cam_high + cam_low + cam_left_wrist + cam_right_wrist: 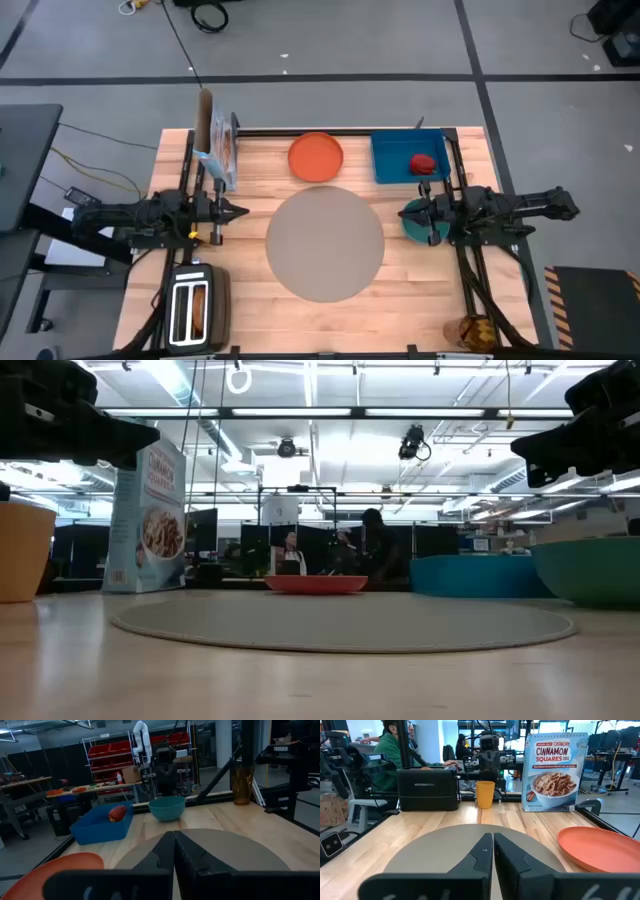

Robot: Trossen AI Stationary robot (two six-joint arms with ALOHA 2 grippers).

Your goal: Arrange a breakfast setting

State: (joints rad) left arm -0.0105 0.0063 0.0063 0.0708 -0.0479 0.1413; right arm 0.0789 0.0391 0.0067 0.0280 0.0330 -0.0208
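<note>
**Breakfast setting: risks and stock count**

Risks, judged: the teal bowl [414, 226] sits under the right end effector [405, 212], so a careless descent could knock it; the cereal box [222, 152] near the left arm could topple.

Stock, near to far, clock directions from the mat in the high view:
- Toaster [193, 307], 1, at 8 o'clock
- Round mat [325, 245], 1, table centre
- Left end effector [243, 211], 1, at 9 o'clock, pinched closed, empty
- Right end effector, 1, at 3 o'clock, closed, empty
- Orange plate [316, 157], 1, at 12 o'clock
- Blue tray [392, 160], 1, at 1 o'clock, holding one red bell pepper [424, 164]
</note>
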